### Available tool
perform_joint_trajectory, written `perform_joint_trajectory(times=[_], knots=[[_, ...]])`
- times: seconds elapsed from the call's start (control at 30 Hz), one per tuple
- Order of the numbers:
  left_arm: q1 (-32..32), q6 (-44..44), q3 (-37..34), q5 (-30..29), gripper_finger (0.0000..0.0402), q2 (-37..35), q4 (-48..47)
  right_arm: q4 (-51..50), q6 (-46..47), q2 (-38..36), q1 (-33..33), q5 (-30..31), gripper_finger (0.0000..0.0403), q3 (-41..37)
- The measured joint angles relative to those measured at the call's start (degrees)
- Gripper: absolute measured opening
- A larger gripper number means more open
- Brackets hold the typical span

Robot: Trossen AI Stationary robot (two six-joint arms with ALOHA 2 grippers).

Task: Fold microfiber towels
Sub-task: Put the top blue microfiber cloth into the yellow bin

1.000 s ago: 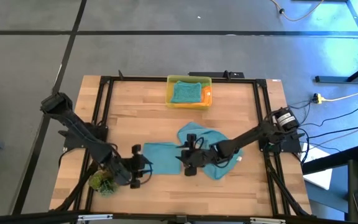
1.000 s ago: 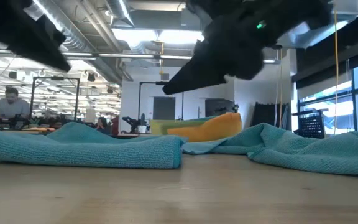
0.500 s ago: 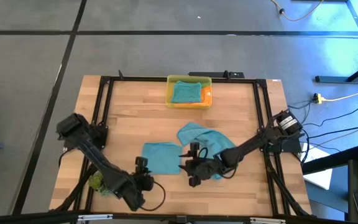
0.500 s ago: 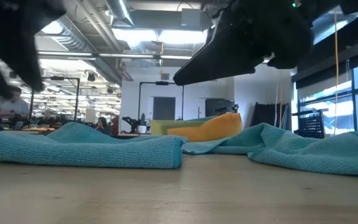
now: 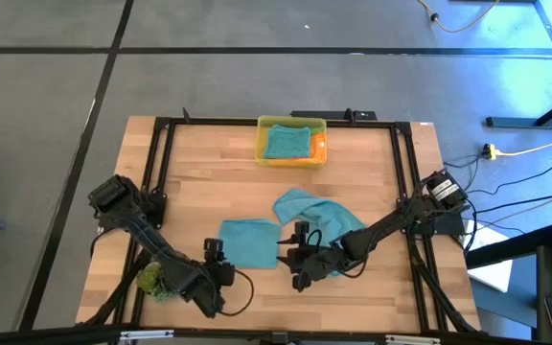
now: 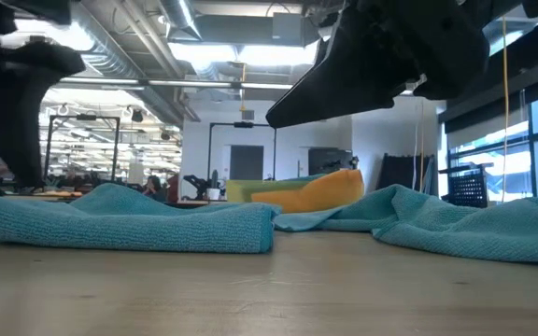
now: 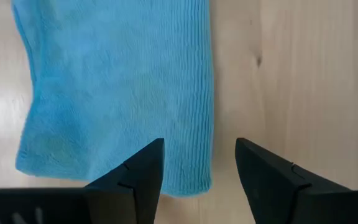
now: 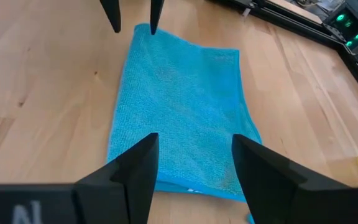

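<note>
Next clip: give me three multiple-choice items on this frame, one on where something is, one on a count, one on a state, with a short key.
1. Where is the yellow bin?
A. at the table's far edge
B. at the near edge
C. under the left arm

2. How many teal towels lie on the table outside the bin?
A. one
B. two
C. four

3. How do the left gripper's fingers stand?
A. shut on the folded towel
B. open, holding nothing
C. shut on the bin

Key: 1 A, the high view shows the bin at the far edge. 2 B, a folded towel and a crumpled towel. 3 B, wood and cloth show between its fingers.
</note>
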Motion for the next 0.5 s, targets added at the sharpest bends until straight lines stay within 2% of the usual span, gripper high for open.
perform_joint_trajectory(times=[0.2,0.3,0.5], knots=[[-0.49,0.15,-2.74,-1.37,0.0189,0.0,0.22,0.01,0.39,0.0,0.02,0.39,0.0206,0.0],[-0.39,1.95,-4.18,-1.97,0.0191,1.17,3.78,0.01,1.47,0.0,0.02,0.44,0.0206,0.0],[-1.32,4.85,-4.03,-9.22,0.0189,6.35,5.87,0.03,1.71,0.0,0.02,0.59,0.0206,0.0]])
